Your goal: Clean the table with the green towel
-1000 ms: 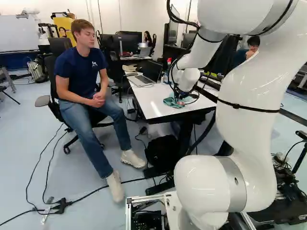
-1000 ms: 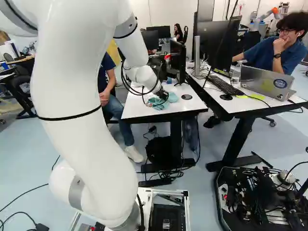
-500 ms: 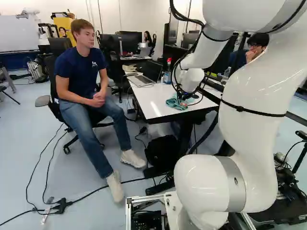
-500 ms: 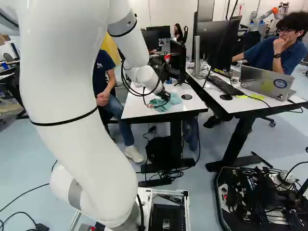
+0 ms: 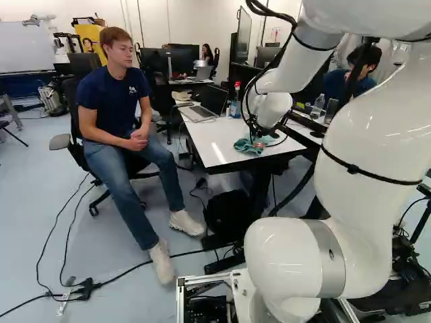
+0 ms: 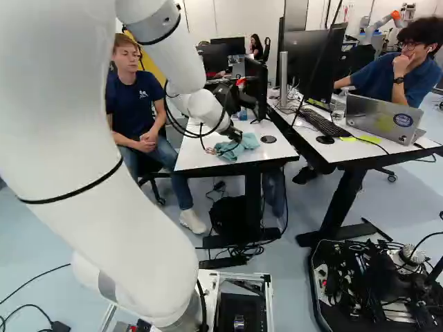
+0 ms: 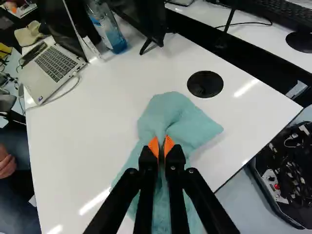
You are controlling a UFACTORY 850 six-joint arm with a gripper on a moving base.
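Can't make out details of the black two-fingered pincer [image 6: 237, 137] in the right base view, too small there; lose the glossy white arm [image 6: 83, 145] past the top and left edges; in the wrist view, can't see the soft teal cloth towel [image 7: 168, 107] directly behind the pincer [image 7: 161, 147], or beyond the picture's edge; likewise lose parts of the clear blue-liquid bottle [image 7: 114, 39] and black keyboard [image 7: 278, 13].
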